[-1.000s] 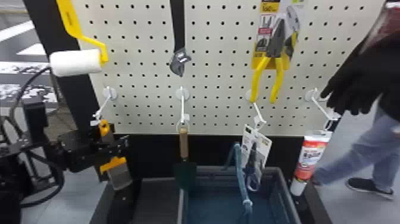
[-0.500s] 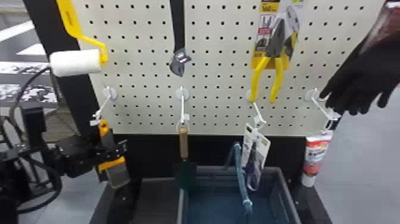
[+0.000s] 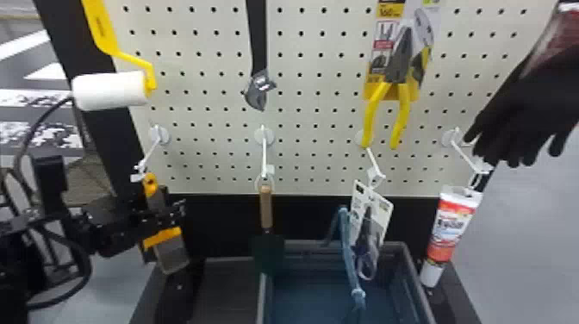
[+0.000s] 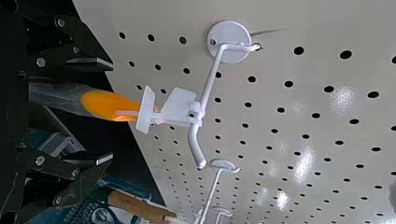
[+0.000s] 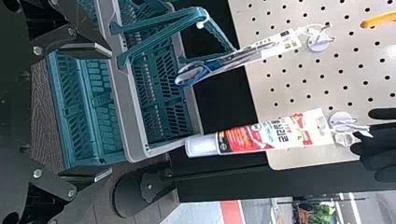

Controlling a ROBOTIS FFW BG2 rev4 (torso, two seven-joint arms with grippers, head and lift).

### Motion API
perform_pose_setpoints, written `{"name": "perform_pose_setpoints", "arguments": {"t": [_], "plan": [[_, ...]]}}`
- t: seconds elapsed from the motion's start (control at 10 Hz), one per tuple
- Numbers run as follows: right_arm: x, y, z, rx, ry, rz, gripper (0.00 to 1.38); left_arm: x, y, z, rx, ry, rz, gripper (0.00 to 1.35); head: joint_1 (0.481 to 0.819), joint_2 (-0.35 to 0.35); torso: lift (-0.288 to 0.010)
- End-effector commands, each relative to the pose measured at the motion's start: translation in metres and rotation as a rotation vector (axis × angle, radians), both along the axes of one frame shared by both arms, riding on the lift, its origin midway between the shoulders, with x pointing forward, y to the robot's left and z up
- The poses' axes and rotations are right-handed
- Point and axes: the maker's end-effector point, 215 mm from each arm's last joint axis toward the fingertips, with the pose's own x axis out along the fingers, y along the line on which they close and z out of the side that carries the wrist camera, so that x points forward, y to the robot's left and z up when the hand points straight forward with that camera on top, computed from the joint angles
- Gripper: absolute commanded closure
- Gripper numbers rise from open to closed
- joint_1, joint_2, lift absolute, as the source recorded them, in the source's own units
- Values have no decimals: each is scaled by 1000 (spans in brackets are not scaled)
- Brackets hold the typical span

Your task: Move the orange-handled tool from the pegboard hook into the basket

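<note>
Main risk: the orange-handled tool [image 4: 109, 105], hanging by its pale tag [image 4: 180, 105] from the pegboard hook [image 4: 212, 79], lies nearer one finger of the left gripper [image 4: 112, 111]; an uneven close could swing it aside. Pulling without clearing the hook's bent tip may snag the tag. A low carry to the basket [image 5: 122, 107] might strike the trowel [image 3: 266, 207]. Left pincer: about half open and closing, fingers either side of the tool, no contact seen. Right gripper [image 5: 111, 112]: fingers apart, nothing between them.
</note>
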Motion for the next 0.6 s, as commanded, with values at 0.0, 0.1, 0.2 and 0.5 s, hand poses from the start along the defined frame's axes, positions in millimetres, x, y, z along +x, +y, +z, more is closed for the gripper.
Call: {"name": "perform_pose_setpoints", "arguments": {"t": [0.0, 0.1, 0.2, 0.5], "plan": [[0, 0, 0, 0, 0, 0, 395, -1, -1, 2, -4, -10, 4, 673, 549, 0, -100], [0, 0, 0, 0, 0, 0, 395, -1, -2, 5, -8, -22, 9, 739, 549, 0, -100], [0, 0, 0, 2, 0, -1, 395, -2, -2, 4, -13, -23, 9, 812, 549, 0, -100], [0, 0, 0, 1, 1, -2, 395, -3, -2, 4, -20, -27, 15, 814, 549, 0, -100]]}}
